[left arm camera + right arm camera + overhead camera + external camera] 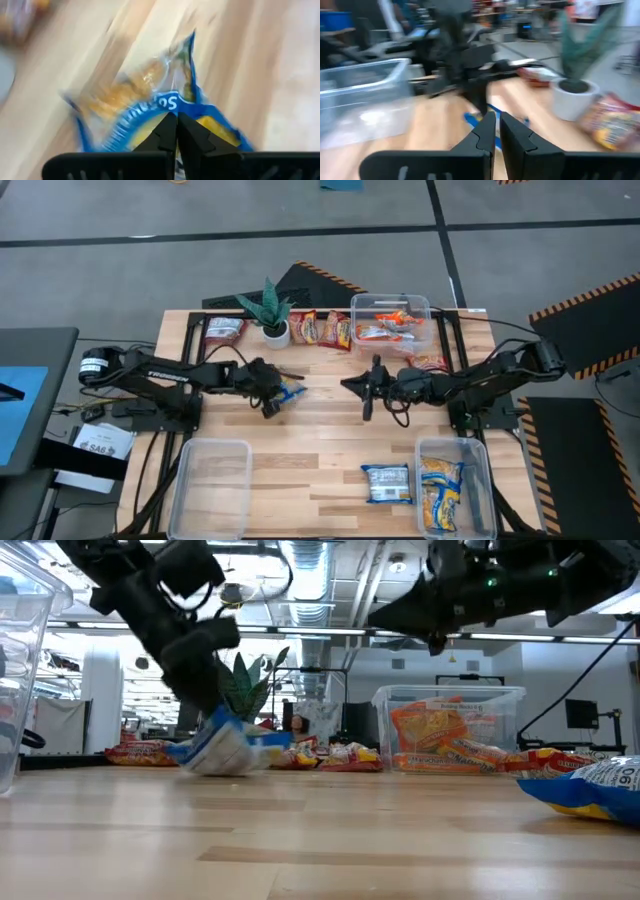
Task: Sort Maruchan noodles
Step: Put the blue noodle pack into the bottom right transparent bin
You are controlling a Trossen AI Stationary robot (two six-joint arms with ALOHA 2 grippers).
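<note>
My left gripper (272,398) is left of the table's middle, shut on a blue-yellow noodle packet (291,391), which also shows in the low view (225,750) and in the left wrist view (150,100). My right gripper (367,392) hovers at mid-table, right of that packet. It holds nothing, and its fingers are slightly open. Other packets lie along the far edge (325,330) and inside the far bin (390,325). A blue packet (387,483) lies flat near the near edge, and two blue-yellow ones lie in the near right bin. My left gripper pinches the blue-yellow packet between its two fingers at the blue end seam (172,107). The fingers (205,700) come down at a slant from above. The crumpled packet hangs below them, low over the table; whether its lower edge touches the wood I cannot tell.
A potted green plant (272,315) stands by the far edge, just beyond my left gripper. A clear bin (212,475) sits at the near left, another (478,470) at the near right, and a third (425,308) at the far side. A blue packet lies between the two near bins.
</note>
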